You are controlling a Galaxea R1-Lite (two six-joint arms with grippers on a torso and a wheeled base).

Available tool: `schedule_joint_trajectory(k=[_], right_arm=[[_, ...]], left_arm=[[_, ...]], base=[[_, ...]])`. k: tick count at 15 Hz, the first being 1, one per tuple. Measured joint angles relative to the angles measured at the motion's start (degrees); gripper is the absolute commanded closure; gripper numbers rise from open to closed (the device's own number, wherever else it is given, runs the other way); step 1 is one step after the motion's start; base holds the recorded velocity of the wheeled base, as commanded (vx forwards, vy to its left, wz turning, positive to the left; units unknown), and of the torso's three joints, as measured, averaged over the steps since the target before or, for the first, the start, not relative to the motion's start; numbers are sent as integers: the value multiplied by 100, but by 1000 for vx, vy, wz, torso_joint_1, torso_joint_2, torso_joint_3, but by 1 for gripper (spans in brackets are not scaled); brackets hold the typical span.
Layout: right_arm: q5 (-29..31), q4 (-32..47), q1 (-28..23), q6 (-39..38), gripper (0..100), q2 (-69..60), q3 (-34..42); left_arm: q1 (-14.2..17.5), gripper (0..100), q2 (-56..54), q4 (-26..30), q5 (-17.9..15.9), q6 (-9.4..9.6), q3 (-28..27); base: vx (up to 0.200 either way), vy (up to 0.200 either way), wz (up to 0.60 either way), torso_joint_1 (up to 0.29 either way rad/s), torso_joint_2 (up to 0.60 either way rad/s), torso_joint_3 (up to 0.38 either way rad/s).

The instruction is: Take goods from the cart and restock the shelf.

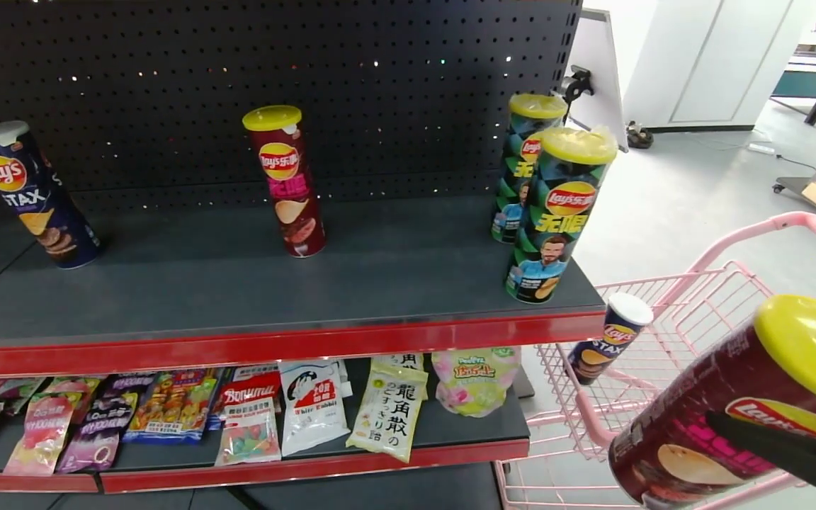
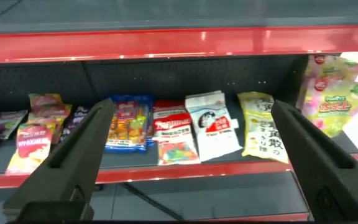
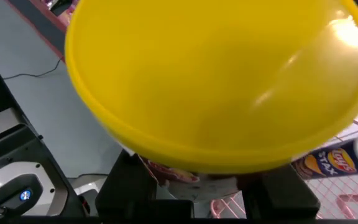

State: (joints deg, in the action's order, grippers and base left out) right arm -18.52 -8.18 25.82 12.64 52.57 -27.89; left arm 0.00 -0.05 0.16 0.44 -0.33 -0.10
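Each container on the upper shelf [image 1: 238, 283] carries a round red-and-yellow logo badge with coloured lettering below it: the blue canister [image 1: 29, 195] at its left end, the upright maroon canister [image 1: 287, 180] at its middle, and the front green canister [image 1: 557, 212] and rear green canister [image 1: 525, 163] at its right end. The same badge is printed on the small blue canister [image 1: 606, 340] in the cart [image 1: 663, 312] right of the upper shelf, and on the tilted maroon canister [image 1: 727, 411] lower right of it. Below the upper shelf, the snack bags [image 1: 167, 407] carry printed names, with large black characters on the yellow bag [image 1: 388, 411].

Shelf [image 1: 238, 297] with upright chip cans [image 1: 287, 180]
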Motion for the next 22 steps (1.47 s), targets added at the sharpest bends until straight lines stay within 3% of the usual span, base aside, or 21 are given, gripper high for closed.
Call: schedule_joint_trajectory(k=[15,18,22], right_arm=[[-6,0,552,9,100,44,0],[5,2,649,9,100,60,2],[7,2,675,9,100,57,15]], left_arm=[[0,0,0,0,0,0,5],[-2,0,0,5,0,0,0],[-2,0,0,0,-4,1,0]], base=[[0,200,0,4,2,2],[0,0,0,0,0,0],[200,0,0,-7,2,7]])
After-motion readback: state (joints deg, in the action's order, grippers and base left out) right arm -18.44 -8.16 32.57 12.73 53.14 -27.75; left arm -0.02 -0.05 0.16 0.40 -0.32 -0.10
